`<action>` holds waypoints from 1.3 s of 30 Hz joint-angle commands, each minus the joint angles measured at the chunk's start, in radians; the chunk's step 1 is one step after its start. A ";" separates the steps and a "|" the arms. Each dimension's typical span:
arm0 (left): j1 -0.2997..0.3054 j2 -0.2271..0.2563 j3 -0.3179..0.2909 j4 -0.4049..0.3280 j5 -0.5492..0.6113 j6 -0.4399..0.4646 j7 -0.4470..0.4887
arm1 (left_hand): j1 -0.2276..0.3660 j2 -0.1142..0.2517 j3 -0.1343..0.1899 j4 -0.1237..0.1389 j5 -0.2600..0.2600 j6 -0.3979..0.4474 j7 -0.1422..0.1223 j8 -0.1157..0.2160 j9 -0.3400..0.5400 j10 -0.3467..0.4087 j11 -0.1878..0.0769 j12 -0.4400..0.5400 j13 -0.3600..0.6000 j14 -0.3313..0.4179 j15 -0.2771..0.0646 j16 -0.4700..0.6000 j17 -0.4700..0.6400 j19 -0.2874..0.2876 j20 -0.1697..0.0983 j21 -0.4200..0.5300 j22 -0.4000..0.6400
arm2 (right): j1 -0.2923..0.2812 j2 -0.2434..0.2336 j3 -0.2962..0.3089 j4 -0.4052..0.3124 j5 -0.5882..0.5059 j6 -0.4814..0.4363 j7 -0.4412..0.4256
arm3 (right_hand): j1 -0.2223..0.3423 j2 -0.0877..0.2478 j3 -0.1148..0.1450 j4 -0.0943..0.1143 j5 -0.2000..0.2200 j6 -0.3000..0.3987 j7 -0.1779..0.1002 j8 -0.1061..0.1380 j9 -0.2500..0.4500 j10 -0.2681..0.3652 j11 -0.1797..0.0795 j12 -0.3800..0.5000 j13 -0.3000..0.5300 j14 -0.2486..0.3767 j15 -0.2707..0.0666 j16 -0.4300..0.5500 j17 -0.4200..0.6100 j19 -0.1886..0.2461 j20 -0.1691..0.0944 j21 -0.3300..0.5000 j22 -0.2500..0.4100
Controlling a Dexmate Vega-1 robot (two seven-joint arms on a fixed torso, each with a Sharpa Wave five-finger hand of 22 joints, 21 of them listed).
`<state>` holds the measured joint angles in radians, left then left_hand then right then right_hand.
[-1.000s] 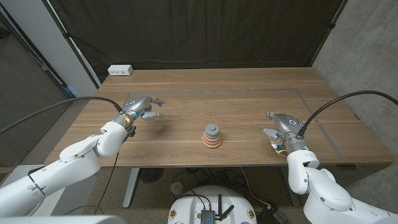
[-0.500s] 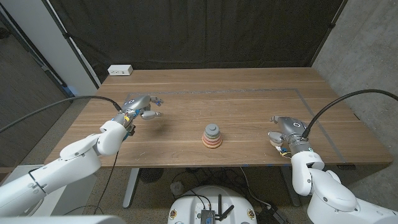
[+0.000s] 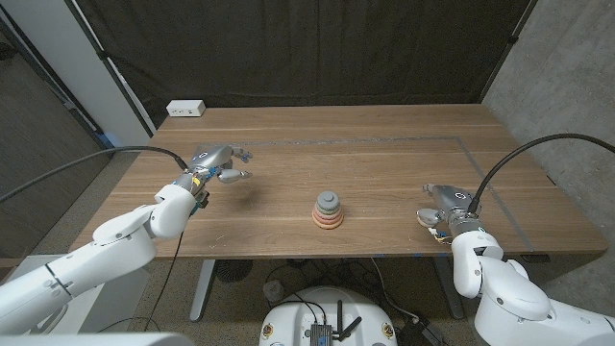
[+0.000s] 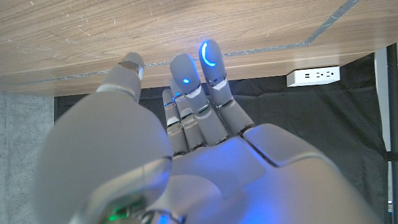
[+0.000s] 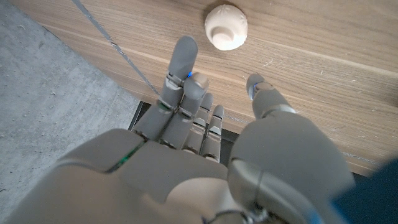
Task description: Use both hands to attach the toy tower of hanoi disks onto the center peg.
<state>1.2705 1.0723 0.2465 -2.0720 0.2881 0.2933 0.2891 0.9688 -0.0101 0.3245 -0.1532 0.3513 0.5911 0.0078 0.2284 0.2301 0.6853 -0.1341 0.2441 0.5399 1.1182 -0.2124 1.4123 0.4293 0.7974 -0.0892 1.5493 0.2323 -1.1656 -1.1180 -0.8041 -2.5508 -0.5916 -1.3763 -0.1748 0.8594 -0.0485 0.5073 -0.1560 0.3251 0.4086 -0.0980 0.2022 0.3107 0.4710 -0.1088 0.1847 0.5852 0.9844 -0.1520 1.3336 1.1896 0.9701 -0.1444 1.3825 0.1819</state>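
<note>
Both my hands hold nothing, fingers apart. L hand (image 3: pixel 219 162) is over the table (image 3: pixel 384 159) on the L side, its fingertips (image 4: pixel 209 55) pointing across the wood. R hand (image 3: pixel 444 205) sits near the table's front R edge, w/ a small cream round cap (image 5: pixel 226 27) on the wood just beyond its fingers (image 5: pixel 184 55). Disk stack (image 3: pixel 329 211) stands mid-table on its peg, between both hands, well apart from each.

left hand (image 3: pixel 217 164): empty, fingers extended apart | right hand (image 3: pixel 444 205): empty, fingers loosely extended
</note>
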 commanded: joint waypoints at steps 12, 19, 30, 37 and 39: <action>-0.025 0.006 0.014 0.007 -0.005 -0.005 0.002 | -0.007 0.012 0.023 -0.003 0.013 0.020 0.002 -0.009 0.007 0.021 -0.001 -0.002 0.010 0.008 -0.007 -0.009 0.010 0.005 -0.118 -0.003 0.007 | -0.027 0.108 0.021 0.074 -0.315 -0.020 0.305 | -0.034 -0.006 -0.018 0.007 -0.012 0.014 0.022 0.015 -0.003 0.010 0.002 0.013 -0.003 0.004 -0.066 -0.010 0.002 -0.003 -0.072 -0.007 0.002; -0.030 0.006 0.018 0.011 -0.008 -0.009 0.001 | -0.011 0.013 0.029 -0.004 0.015 0.024 0.002 -0.011 0.007 0.026 -0.003 -0.003 0.010 0.012 -0.007 -0.007 0.016 0.004 -0.118 -0.004 0.010 | -0.021 0.124 0.016 0.085 -0.348 -0.020 0.349 | -0.041 -0.008 -0.021 0.007 -0.016 0.028 0.034 0.021 -0.005 0.022 0.006 0.019 -0.005 0.009 -0.066 -0.008 0.009 -0.001 -0.072 -0.007 0.002; -0.035 0.006 0.022 0.016 -0.012 -0.016 0.001 | -0.016 0.014 0.035 -0.005 0.017 0.029 0.002 -0.011 0.008 0.029 -0.003 -0.005 0.010 0.012 -0.007 -0.010 0.017 0.005 -0.118 -0.004 0.010 | -0.017 0.143 0.007 0.115 -0.395 -0.020 0.393 | -0.044 -0.007 -0.024 0.005 -0.019 0.019 0.039 0.018 -0.007 0.022 0.008 0.017 -0.010 0.013 -0.066 -0.009 0.012 0.002 -0.073 -0.008 0.002; -0.042 0.007 0.027 0.018 -0.011 -0.017 -0.005 | -0.017 0.015 0.040 -0.006 0.019 0.030 0.002 -0.013 0.009 0.033 -0.003 -0.005 0.013 0.013 -0.007 -0.010 0.019 0.005 -0.118 -0.004 0.011 | -0.011 0.162 -0.005 0.139 -0.443 -0.020 0.435 | -0.044 -0.007 -0.024 0.004 -0.020 0.016 0.038 0.017 -0.008 0.020 0.007 0.018 -0.009 0.019 -0.066 -0.004 0.020 0.003 -0.073 -0.008 0.001; -0.044 0.006 0.025 0.021 -0.019 -0.020 -0.008 | -0.018 0.015 0.043 -0.006 0.020 0.032 0.003 -0.013 0.009 0.033 -0.003 -0.006 0.014 0.010 -0.007 -0.014 0.018 0.006 -0.118 -0.004 0.011 | -0.014 0.168 -0.005 0.146 -0.449 -0.020 0.438 | -0.044 -0.007 -0.023 0.004 -0.020 0.016 0.037 0.018 -0.008 0.020 0.007 0.018 -0.008 0.019 -0.066 -0.004 0.019 0.003 -0.073 -0.009 0.001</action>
<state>1.2350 1.0778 0.2687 -2.0571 0.2783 0.2795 0.2892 0.9557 0.0029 0.3578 -0.1585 0.3666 0.6125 0.0074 0.2205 0.2349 0.7096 -0.1360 0.2400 0.5495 1.1217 -0.2089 1.4038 0.4479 0.7973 -0.0892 1.5453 0.2396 -1.1821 -0.9763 -0.7987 -2.4370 -0.9841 -1.3955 0.2139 0.8225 -0.0564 0.4852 -0.1505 0.3058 0.4268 -0.0585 0.2186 0.3013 0.4844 -0.1001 0.1965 0.5740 0.9958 -0.1554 1.3237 1.2064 0.9704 -0.1445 1.3749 0.1819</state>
